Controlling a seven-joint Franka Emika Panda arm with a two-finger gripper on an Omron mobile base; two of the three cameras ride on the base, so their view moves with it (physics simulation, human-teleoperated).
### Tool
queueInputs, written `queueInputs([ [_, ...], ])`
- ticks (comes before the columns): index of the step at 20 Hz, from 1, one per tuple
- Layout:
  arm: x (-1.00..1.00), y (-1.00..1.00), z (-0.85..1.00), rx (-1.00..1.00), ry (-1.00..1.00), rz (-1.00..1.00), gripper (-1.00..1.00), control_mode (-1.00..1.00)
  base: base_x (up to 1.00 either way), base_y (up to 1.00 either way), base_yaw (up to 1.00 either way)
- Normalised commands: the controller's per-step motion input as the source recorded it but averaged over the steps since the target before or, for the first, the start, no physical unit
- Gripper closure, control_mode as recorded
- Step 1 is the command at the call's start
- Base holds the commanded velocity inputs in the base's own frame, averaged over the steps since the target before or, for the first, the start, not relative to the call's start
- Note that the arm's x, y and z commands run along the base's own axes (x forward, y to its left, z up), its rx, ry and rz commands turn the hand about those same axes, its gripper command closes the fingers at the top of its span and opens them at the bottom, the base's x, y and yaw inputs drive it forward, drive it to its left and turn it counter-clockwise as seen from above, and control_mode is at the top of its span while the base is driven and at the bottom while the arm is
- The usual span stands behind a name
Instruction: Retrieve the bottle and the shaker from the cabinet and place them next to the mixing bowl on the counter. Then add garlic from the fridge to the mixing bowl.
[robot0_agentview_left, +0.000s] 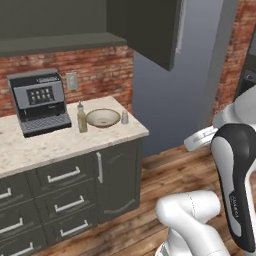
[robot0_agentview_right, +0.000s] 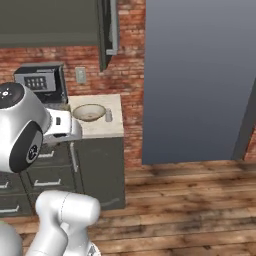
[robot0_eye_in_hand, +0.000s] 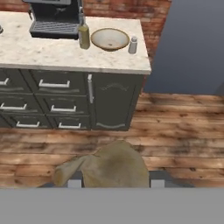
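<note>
- On my left sits the coffee machine (robot0_agentview_left: 39, 102), at the back of the counter (robot0_agentview_left: 60, 145).
- Next along, the bottle (robot0_agentview_left: 82, 118) stands just beside the mixing bowl (robot0_agentview_left: 103, 118), on its left.
- The shaker (robot0_agentview_left: 125, 117) stands just to the bowl's right, so I judge the cabinet part done.
- Further right is the bare grey wall; the base is well back on the wood floor.
- In the hand view my gripper (robot0_eye_in_hand: 113, 181) is closed around a tan, lumpy thing, probably the garlic (robot0_eye_in_hand: 113, 165), though it is blurred.
- Left to do: carry it over and drop it in the bowl.
</note>
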Motion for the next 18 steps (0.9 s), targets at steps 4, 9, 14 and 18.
queueInputs([
  [4,0.00,0.00,0.00,0.00,0.00,0.00,1.00,1.00,0.55,0.46,-0.27],
  [9,0.00,0.00,0.00,0.00,0.00,0.00,1.00,1.00,0.31,0.40,-0.11],
  [14,0.00,0.00,0.00,0.00,0.00,0.00,1.00,1.00,0.05,0.51,0.00],
  [18,0.00,0.00,0.00,0.00,0.00,0.00,1.00,1.00,0.16,0.66,0.03],
])
